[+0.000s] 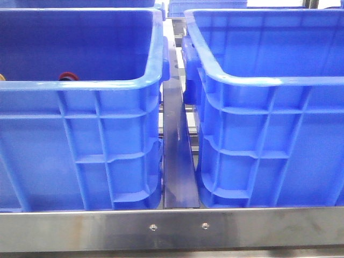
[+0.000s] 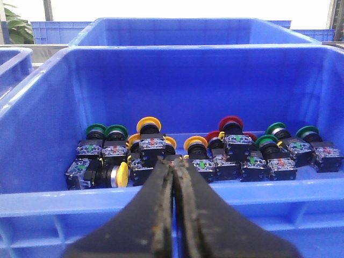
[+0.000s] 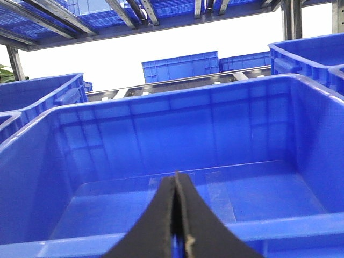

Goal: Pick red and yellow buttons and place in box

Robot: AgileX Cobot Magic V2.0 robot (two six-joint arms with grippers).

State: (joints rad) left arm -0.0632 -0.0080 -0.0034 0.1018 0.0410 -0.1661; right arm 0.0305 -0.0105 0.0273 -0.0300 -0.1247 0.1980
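Observation:
The left blue crate (image 1: 80, 123) holds several push buttons with black bodies. In the left wrist view I see red buttons (image 2: 231, 124) and yellow buttons (image 2: 149, 124) in a row on the crate floor. My left gripper (image 2: 173, 160) is shut and empty, outside the near rim (image 2: 64, 201), pointing at the buttons. In the front view only a red cap (image 1: 68, 76) and a yellow-orange bit (image 1: 1, 77) show over the rim. My right gripper (image 3: 176, 176) is shut and empty, before the near rim of the empty right crate (image 3: 177, 129). Neither gripper shows in the front view.
Green buttons (image 2: 95, 129) lie among the red and yellow ones. The right crate (image 1: 269, 134) stands beside the left one, with a metal rail (image 1: 177, 161) between them and a steel bar (image 1: 172, 228) in front. More blue crates (image 3: 180, 65) stand behind.

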